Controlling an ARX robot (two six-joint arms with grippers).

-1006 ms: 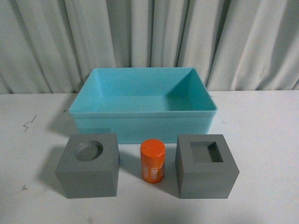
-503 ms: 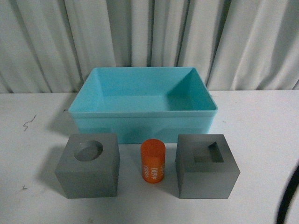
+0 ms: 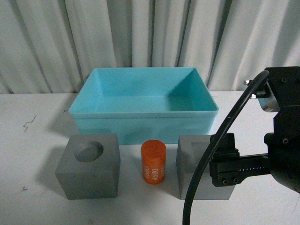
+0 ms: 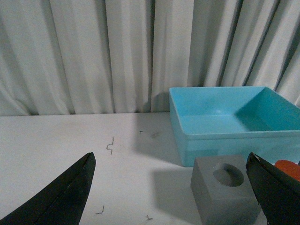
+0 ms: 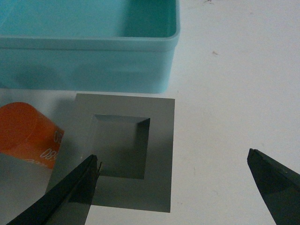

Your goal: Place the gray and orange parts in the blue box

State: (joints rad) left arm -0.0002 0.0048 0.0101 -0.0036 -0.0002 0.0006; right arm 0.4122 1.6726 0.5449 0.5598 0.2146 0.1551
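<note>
1. Sitting in a row on the table point(image 3: 28, 154) in front of the box point(image 3: 140, 124): round cube point(image 3: 88, 166) at left, cylinder point(image 3: 153, 161) in the middle, square cube point(image 3: 185, 164) at right. All three are outside the box, and none touches its neighbour.
2. Cylinder: orange, upright, white digits running up its side. It is near the box's front wall but apart from it.
3. Square cube: recess facing up, just in front of the box's right front corner. In the front view it is partly hidden by the right arm point(image 3: 281, 140) and its black cable point(image 3: 220, 140).
4. Right gripper point(image 5: 172, 156): above the square cube, jaws spread wide, gripping nothing. In its wrist view one finger point(image 5: 70, 197) overlaps the cube's edge on the cylinder side. The other finger point(image 5: 276, 183) is out over bare table past the cube's opposite side. Whether either touches the cube, I cannot tell.
5. Round cube: recess facing up, near the box's left front corner.
6. Box: turquoise, rimmed, far wider than either cube, set behind the row and in front of a pale pleated curtain point(image 3: 140, 33).
7. Left gripper point(image 4: 171, 154): jaws wide apart, holding nothing. Its wrist view looks across bare table with a few small dark marks point(image 4: 110, 145) toward the round cube, the box and a sliver of the cylinder.
</note>
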